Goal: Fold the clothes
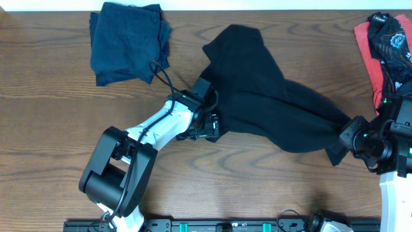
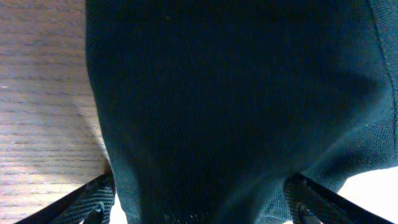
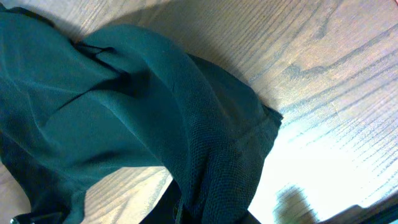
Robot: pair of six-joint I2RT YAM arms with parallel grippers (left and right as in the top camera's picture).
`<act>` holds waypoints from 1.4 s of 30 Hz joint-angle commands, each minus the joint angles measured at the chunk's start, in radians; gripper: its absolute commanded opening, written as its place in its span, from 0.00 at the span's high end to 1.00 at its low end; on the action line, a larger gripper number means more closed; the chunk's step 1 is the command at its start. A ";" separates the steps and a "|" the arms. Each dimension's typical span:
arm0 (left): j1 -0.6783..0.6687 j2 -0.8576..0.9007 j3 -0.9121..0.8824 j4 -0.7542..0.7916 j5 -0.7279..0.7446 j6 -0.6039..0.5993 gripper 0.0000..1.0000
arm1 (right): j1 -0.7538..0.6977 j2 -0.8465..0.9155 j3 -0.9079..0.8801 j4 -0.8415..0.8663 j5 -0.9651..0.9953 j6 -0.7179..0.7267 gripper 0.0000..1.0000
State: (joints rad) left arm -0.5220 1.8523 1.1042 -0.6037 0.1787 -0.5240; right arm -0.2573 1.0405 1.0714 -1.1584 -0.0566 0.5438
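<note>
I'm seeing the left gripper (image 1: pixel 207 125) spread wide. Its fingers (image 2: pixel 93 202) are showing at both lower corners of the wrist view, and dark cloth is hanging between them without being squeezed. The right gripper (image 1: pixel 344 140) is pinching. In its wrist view a bunched fold of cloth is running straight down into the jaws, though the fingertips themselves are mostly hidden.

Both are working on 1 black T-shirt (image 1: pixel 270 109), which is lying unfolded across the middle of the table (image 1: pixel 51 116). It is stretching from a loose hump at 12 o'clock down to the pinched corner at 4 o'clock, with the left gripper at its 9 o'clock edge.

I'm judging the shirt as light, limp and thin. It is going to sag and wrinkle wherever it is unsupported, and a shallow bite may slip. I'd take hold at a hem or corner, through a doubled layer, with the 2 grips well apart to pull it flat.

Further out, a folded navy stack (image 1: pixel 129 42) is sitting at 11 o'clock, and a red-and-black pile (image 1: pixel 386 45) is waiting at 2 o'clock.
</note>
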 commanded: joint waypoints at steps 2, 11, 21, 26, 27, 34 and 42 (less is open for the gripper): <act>0.000 0.033 -0.001 0.000 -0.008 -0.002 0.16 | -0.009 0.000 0.013 0.002 0.000 -0.018 0.88; 0.000 0.032 0.002 0.003 -0.008 0.003 0.54 | -0.009 0.000 0.013 0.017 0.000 -0.018 0.86; 0.003 -0.095 0.074 -0.133 -0.084 0.033 0.94 | -0.009 0.000 0.013 0.031 0.001 -0.019 0.99; 0.003 -0.246 0.105 -0.219 -0.169 0.033 0.94 | -0.009 0.000 0.013 0.027 0.000 -0.018 0.85; 0.003 -0.271 0.105 -0.226 -0.169 0.033 0.94 | -0.009 0.000 0.013 0.021 -0.001 -0.018 0.74; 0.003 -0.361 0.104 -0.253 -0.169 0.033 0.94 | 0.005 0.003 -0.002 -0.062 -0.088 -0.044 0.41; 0.011 -0.358 0.105 -0.294 -0.294 0.017 0.94 | 0.114 0.004 -0.143 -0.016 -0.208 -0.052 0.38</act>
State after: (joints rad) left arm -0.5213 1.4929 1.1965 -0.8772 -0.0128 -0.4976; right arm -0.1799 1.0405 0.9741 -1.1934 -0.1940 0.5102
